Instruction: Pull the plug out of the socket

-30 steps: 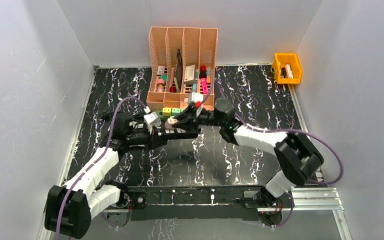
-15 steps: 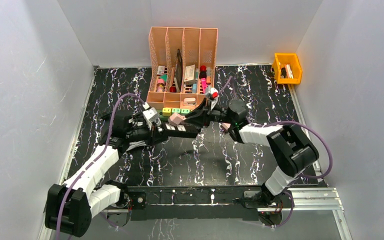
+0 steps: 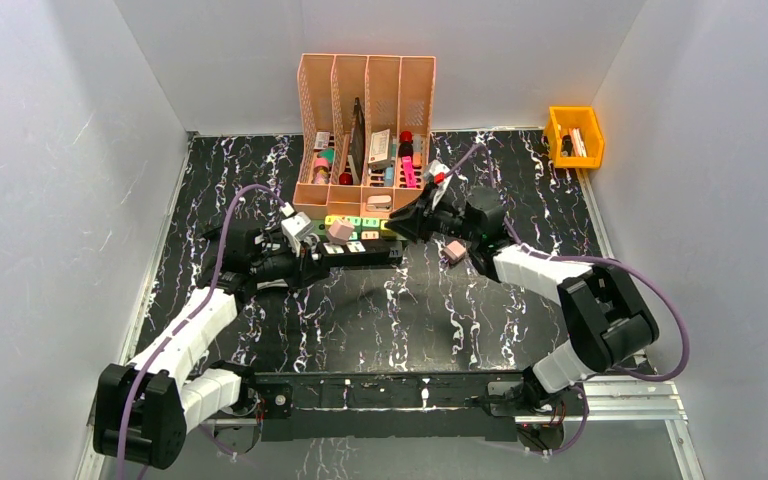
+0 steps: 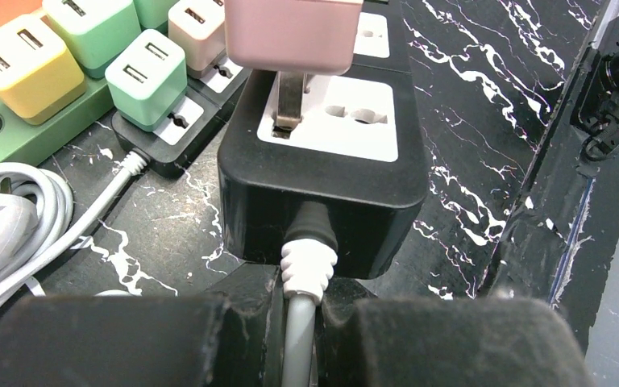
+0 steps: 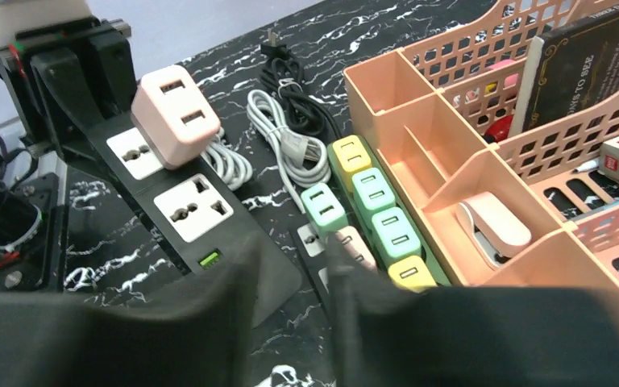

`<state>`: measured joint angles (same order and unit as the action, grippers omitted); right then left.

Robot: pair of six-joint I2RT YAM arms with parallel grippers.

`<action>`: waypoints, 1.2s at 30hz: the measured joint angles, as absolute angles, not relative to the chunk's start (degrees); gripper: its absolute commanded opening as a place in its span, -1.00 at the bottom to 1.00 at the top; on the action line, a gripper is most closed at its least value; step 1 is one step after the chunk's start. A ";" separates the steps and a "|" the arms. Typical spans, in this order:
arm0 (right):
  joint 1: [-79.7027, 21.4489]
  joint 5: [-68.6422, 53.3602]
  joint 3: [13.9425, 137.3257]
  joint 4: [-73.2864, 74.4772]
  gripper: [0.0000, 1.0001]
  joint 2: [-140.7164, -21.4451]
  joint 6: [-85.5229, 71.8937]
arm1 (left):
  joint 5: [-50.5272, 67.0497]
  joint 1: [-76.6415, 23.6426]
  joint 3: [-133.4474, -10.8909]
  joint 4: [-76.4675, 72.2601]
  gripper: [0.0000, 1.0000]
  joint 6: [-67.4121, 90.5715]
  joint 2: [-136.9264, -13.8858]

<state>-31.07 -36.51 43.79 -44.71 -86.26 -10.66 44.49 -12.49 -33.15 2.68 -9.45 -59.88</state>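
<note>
A pink two-port plug point(image 3: 339, 231) stands tilted on the black power strip point(image 3: 360, 256). In the left wrist view the plug point(image 4: 290, 32) is lifted, its metal prongs bare, with the tips at the holes of the white socket point(image 4: 334, 121). My left gripper point(image 3: 303, 263) is shut on the strip's grey cable point(image 4: 302, 322) just behind the strip's end point(image 4: 322, 210). My right gripper point(image 3: 403, 224) is open and empty, to the right of the plug point(image 5: 173, 101) and over the strip's far end point(image 5: 209, 234).
A peach file organiser point(image 3: 365, 100) stands behind. A green strip with coloured USB adapters point(image 3: 355, 221) lies at its foot. Coiled white cables point(image 5: 290, 149) lie beside it. A small pink block point(image 3: 453, 250) lies on the mat, and an orange bin point(image 3: 573, 135) is at the back right.
My right gripper has let go of the pink plug and drawn back to the right. The plug stays tilted on the strip. My left gripper keeps its hold.
</note>
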 measured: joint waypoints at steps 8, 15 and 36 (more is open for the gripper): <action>-30.24 -46.78 39.92 -61.01 0.97 -90.54 -15.75 | 45.15 -13.37 -33.15 3.09 -1.00 -10.07 -60.69; -30.39 -58.26 50.98 -82.13 0.97 -111.07 -35.29 | 45.91 -14.37 -33.15 3.40 -1.00 -10.26 -60.69; -36.86 -71.22 69.30 -87.99 -0.74 -122.26 -50.59 | 45.89 -15.05 -33.15 3.60 -1.00 -10.46 -60.69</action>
